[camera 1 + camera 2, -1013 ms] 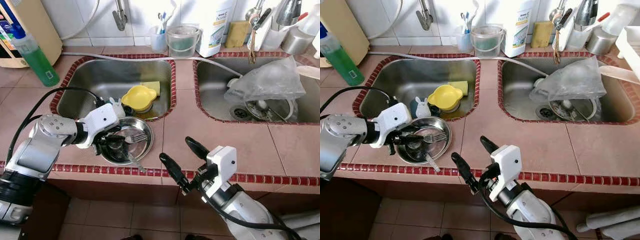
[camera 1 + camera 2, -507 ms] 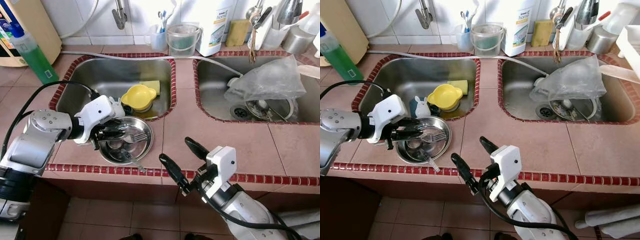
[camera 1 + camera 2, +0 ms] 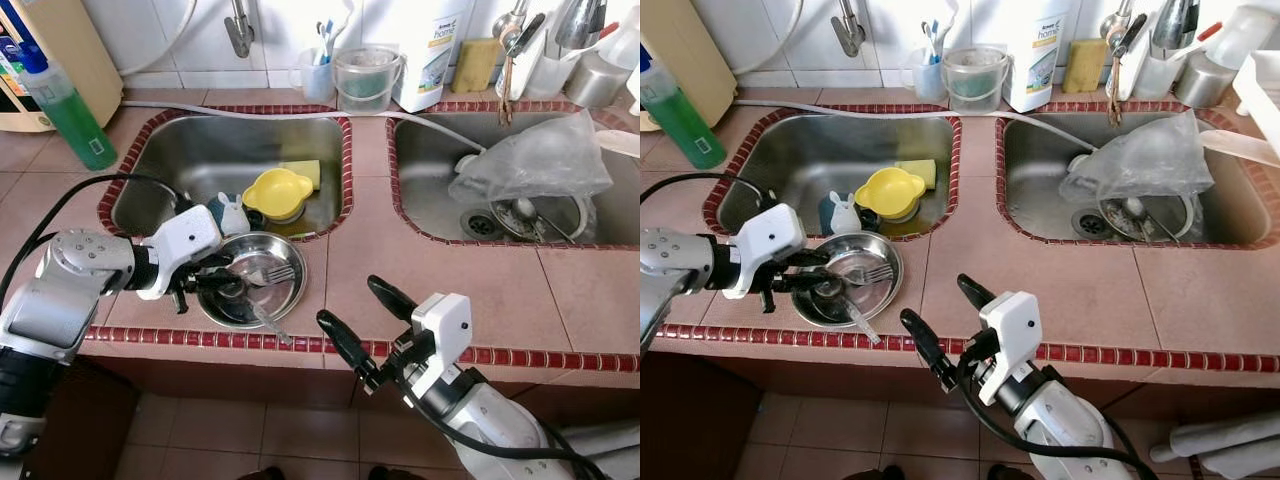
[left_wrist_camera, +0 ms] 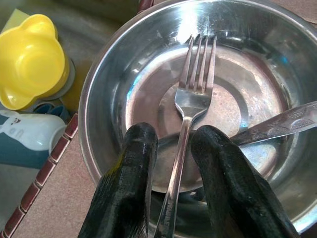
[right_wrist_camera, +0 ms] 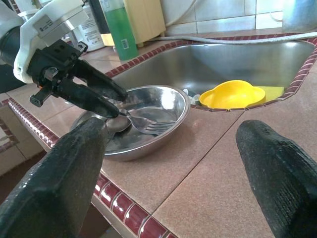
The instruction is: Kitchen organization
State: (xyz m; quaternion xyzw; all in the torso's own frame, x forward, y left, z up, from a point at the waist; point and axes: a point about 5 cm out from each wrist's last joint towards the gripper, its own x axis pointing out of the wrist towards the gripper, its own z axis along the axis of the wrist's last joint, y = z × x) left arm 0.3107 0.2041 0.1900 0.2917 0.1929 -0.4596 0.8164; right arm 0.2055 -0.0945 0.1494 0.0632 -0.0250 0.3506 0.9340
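My left gripper [image 4: 171, 148] hides the fork [image 4: 190, 106] handle's end. The steel bowl [image 4: 106, 99] runs off the picture's edge. The plastic bag [image 3: 535, 160] covers things I can't make out.

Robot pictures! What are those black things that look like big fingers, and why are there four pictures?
Those black fingers belong to a robot's two grippers, which it uses like hands. Two pictures come from cameras in its head, looking down at a kitchen counter with two sinks. The other two come from small cameras on its wrists, looking along the fingers.

The left gripper reaches into a shiny metal bowl on the counter. In the left wrist picture, its fingers sit on either side of a fork, with the handle between them. I can't tell if they are squeezing it yet. A second piece of cutlery lies in the bowl too.

The right gripper waits, open, holding nothing, over the counter's front edge. A yellow cup sits in the left sink.
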